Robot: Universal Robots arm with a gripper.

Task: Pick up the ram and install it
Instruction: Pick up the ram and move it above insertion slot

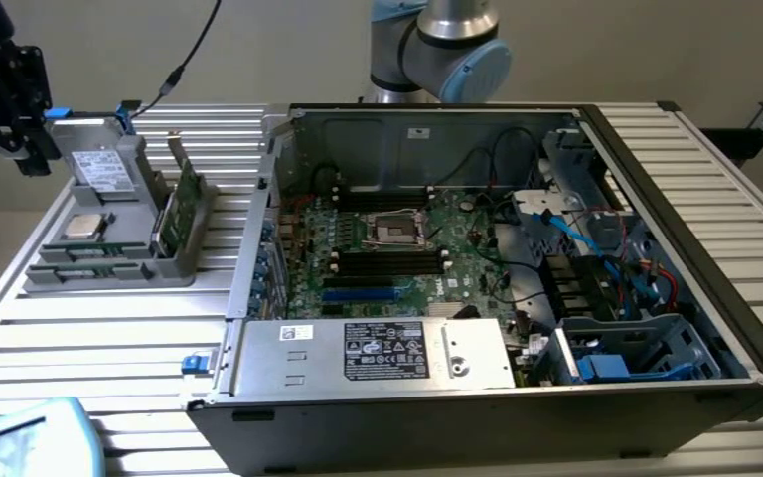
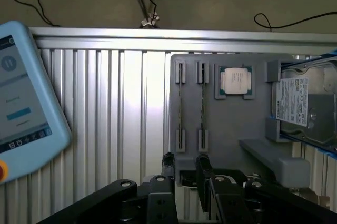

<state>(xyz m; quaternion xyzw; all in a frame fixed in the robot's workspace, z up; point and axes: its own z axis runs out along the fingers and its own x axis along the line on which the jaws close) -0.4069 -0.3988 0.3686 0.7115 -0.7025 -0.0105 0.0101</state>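
Tool (image 2: 185, 160) hovers, jaws apart, pointing down near ram (image 2: 180, 109) in grey tray (image 2: 231, 124).

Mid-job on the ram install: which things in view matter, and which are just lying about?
Job: gripper, open; ram sticks; their grey holder; motherboard.
Lying about: processor; hard drive; teach pendant; power supply.

surface: slatted metal table (image 1: 103, 338) | on it: grey parts holder (image 1: 106, 270), open computer case (image 1: 488, 427), blue pendant (image 1: 24, 437)
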